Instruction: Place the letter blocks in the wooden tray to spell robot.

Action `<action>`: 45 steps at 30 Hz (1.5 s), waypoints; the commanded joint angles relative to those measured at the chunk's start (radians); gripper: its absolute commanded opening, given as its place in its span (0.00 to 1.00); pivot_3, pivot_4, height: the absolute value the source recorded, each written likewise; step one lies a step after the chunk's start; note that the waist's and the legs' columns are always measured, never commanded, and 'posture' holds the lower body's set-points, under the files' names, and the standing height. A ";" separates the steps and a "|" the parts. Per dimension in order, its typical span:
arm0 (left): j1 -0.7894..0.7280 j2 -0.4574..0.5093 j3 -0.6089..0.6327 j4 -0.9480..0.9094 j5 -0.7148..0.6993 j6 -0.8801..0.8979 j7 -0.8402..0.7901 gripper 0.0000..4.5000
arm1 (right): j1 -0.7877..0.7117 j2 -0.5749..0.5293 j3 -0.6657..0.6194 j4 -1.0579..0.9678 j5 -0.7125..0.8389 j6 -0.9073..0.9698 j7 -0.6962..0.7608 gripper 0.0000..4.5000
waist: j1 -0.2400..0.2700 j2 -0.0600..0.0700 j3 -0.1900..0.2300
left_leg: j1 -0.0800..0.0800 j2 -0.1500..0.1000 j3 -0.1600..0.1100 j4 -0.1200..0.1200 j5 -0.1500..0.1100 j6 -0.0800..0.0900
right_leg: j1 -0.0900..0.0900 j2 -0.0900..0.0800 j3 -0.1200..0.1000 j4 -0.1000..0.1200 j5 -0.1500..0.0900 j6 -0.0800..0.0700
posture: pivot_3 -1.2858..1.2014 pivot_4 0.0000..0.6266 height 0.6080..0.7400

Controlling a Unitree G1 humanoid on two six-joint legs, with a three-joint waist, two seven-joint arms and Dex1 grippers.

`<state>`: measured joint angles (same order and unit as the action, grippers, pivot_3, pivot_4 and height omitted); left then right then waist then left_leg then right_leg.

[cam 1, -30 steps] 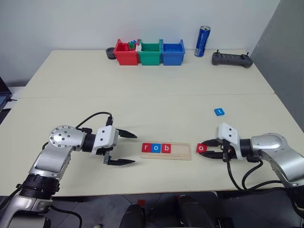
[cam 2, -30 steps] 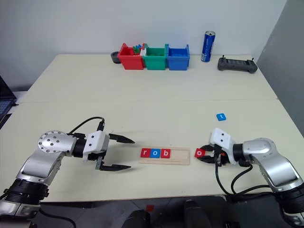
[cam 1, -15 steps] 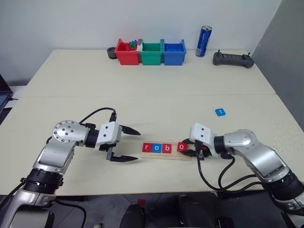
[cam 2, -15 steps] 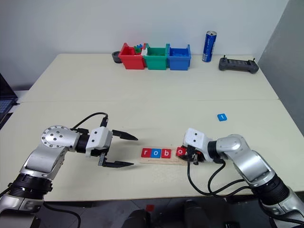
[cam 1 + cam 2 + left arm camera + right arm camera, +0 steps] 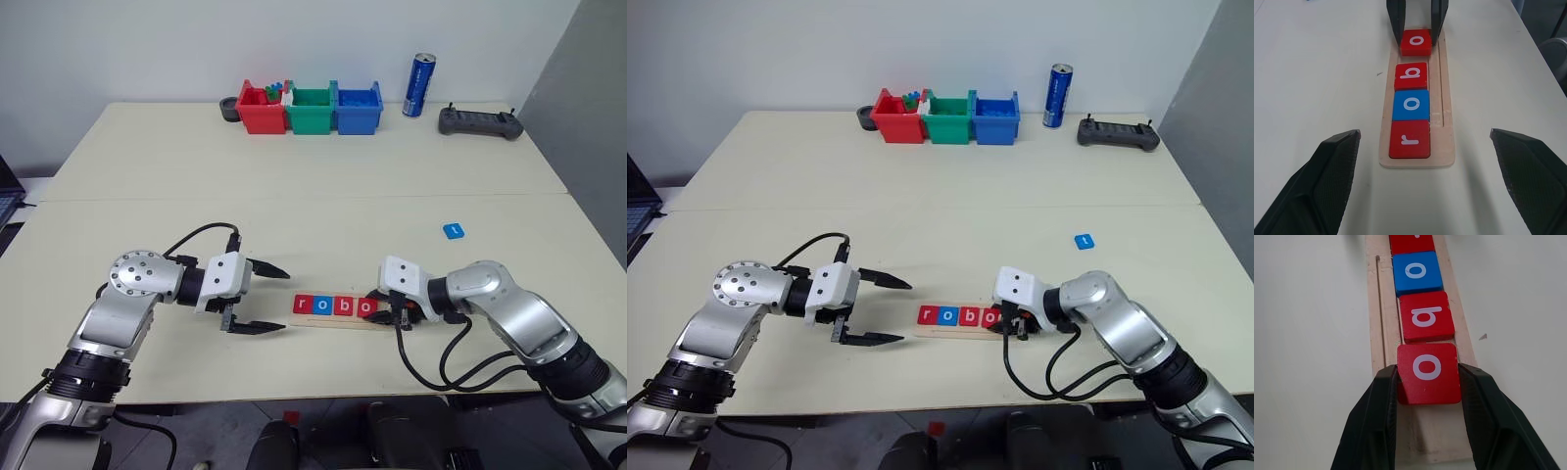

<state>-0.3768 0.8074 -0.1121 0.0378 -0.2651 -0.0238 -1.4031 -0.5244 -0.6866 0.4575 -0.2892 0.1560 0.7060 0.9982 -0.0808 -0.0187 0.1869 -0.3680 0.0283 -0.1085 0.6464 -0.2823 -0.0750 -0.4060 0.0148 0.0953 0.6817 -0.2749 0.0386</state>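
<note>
Right claw (image 5: pixel 1427 382) clamps our red o tile (image 5: pixel 1427 373) over tray (image 5: pixel 1446 127) slot four | left claw (image 5: pixel 263 299) spread, idle | next: seat, release, fetch blue tile (image 5: pixel 452 231)

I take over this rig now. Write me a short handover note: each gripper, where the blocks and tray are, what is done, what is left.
Right gripper: shut on the red "o" block, holding it over the fourth place of the wooden tray, beside the "b".
Left gripper: open, holding nothing, just off the tray's "r" end.
Done: red "r", blue "o", red "b" sit in a row in the tray.
Left: release the red "o", then fetch the blue block lying on the table beyond the right arm and put it last.
</note>
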 commanded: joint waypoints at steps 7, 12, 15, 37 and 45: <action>0.006 -0.003 0.009 -0.018 0.004 -0.025 0.022 1.00 | -0.028 0.013 0.006 -0.002 -0.025 -0.025 0.022 0.32 | 0.000 0.000 0.000 | 0.000 0.000 0.000 0.000 0.000 0.000 | 0.000 0.000 0.000 0.000 0.000 0.000 | 0.52 0.24 1.00; 0.009 -0.005 0.009 -0.019 0.004 -0.025 0.027 1.00 | -0.028 0.021 0.008 0.002 -0.035 -0.035 0.017 0.32 | 0.000 0.000 0.000 | 0.000 0.000 0.000 0.000 0.000 0.000 | 0.000 0.000 0.000 0.000 0.000 0.000 | 0.52 0.24 1.00; 0.010 -0.007 0.010 -0.016 0.006 -0.026 0.030 1.00 | -0.029 0.027 0.005 0.004 -0.037 -0.040 0.016 0.40 | 0.000 0.000 0.000 | 0.000 0.000 0.000 0.000 0.000 0.000 | 0.000 0.000 0.000 0.000 0.000 0.000 | 0.52 0.24 1.00; 0.033 -0.007 0.015 -0.017 0.009 -0.035 0.050 1.00 | 0.093 -0.070 -0.112 -0.153 -0.037 -0.013 -0.040 0.30 | 0.002 0.000 0.000 | 0.000 0.000 0.000 0.000 0.000 0.000 | 0.000 0.000 0.000 0.000 0.000 0.000 | 0.52 0.24 1.00; 0.016 -0.013 0.008 0.016 0.016 -0.052 0.049 1.00 | 0.077 -0.060 -0.059 -0.116 -0.089 -0.008 -0.056 0.00 | 0.000 0.000 0.000 | 0.000 0.000 0.000 0.000 0.000 0.000 | 0.000 0.000 0.000 0.000 0.000 0.000 | 0.52 0.24 1.00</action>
<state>-0.3502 0.7958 -0.1126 0.0552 -0.2497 -0.0567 -1.3611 -0.4274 -0.7469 0.3970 -0.3925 0.0785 0.7033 0.9431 -0.0803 -0.0187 0.1870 -0.3682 0.0283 -0.1084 0.6462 -0.2823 -0.0750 -0.4061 0.0149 0.0955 0.6814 -0.2750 0.0388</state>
